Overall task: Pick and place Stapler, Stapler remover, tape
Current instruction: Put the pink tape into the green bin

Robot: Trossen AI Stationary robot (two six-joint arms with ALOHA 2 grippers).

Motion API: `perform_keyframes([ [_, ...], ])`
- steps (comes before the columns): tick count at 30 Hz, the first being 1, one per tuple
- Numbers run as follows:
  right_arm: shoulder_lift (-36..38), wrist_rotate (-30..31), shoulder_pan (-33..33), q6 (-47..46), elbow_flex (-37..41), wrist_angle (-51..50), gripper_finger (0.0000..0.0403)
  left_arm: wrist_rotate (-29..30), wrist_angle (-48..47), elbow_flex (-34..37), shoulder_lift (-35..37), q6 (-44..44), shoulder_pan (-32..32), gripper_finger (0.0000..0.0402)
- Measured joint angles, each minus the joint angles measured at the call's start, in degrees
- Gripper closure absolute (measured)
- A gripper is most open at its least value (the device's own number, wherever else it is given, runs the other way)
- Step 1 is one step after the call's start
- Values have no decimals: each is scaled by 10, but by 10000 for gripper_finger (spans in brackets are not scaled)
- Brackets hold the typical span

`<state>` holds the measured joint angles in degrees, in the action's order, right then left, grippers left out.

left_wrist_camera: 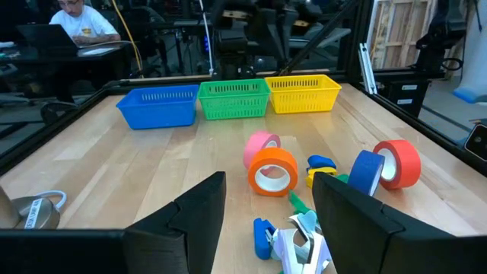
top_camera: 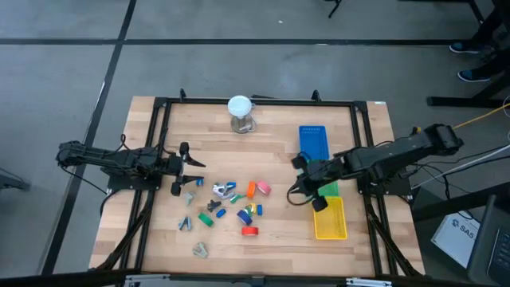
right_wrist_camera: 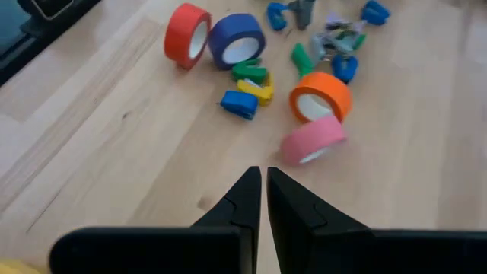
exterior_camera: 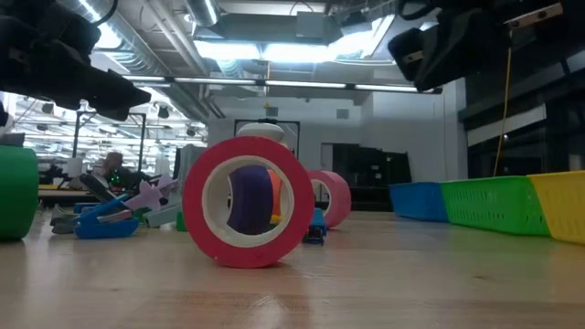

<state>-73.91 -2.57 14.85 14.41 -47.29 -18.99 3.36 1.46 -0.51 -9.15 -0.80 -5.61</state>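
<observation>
Several tape rolls stand on edge mid-table: orange (top_camera: 251, 189), pink (top_camera: 264, 189), blue (top_camera: 245, 214) and red (top_camera: 250, 230); the orange (left_wrist_camera: 272, 169) and pink (left_wrist_camera: 261, 143) rolls show ahead of my left gripper. Small blue, green and yellow staplers (right_wrist_camera: 251, 87) and grey claw staple removers (top_camera: 199, 249) lie scattered among them. My left gripper (left_wrist_camera: 270, 179) is open at the pile's left edge (top_camera: 195, 173), above a pale claw remover (left_wrist_camera: 300, 243). My right gripper (right_wrist_camera: 263, 173) is shut, hovering above bare wood right of the pink roll (right_wrist_camera: 313, 141), beside the baskets (top_camera: 301, 163).
Blue (top_camera: 313, 142), green (top_camera: 328, 190) and yellow (top_camera: 331, 217) baskets sit in a row along the table's right side, under the right arm. A white-lidded jar (top_camera: 240, 112) stands near the far edge. A black frame rims the table. A person sits at a desk in the room beyond (left_wrist_camera: 76, 19).
</observation>
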Motion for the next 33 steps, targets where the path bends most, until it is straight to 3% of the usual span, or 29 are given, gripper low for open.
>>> perform_keyframes([
  [7,-89,0,19,-7,-73,4,373,0,0,0,0,0,0,205],
  [13,-159,0,15,-139,-136,-12,373,0,0,0,0,0,0,205],
  [17,-199,-1,-1,-142,-172,-44,373,0,0,0,0,0,0,205],
  [30,-242,-10,-68,-272,-230,-132,373,0,0,0,0,0,0,205],
  [33,-249,32,-67,-302,-230,-145,373,0,0,0,0,0,0,205],
])
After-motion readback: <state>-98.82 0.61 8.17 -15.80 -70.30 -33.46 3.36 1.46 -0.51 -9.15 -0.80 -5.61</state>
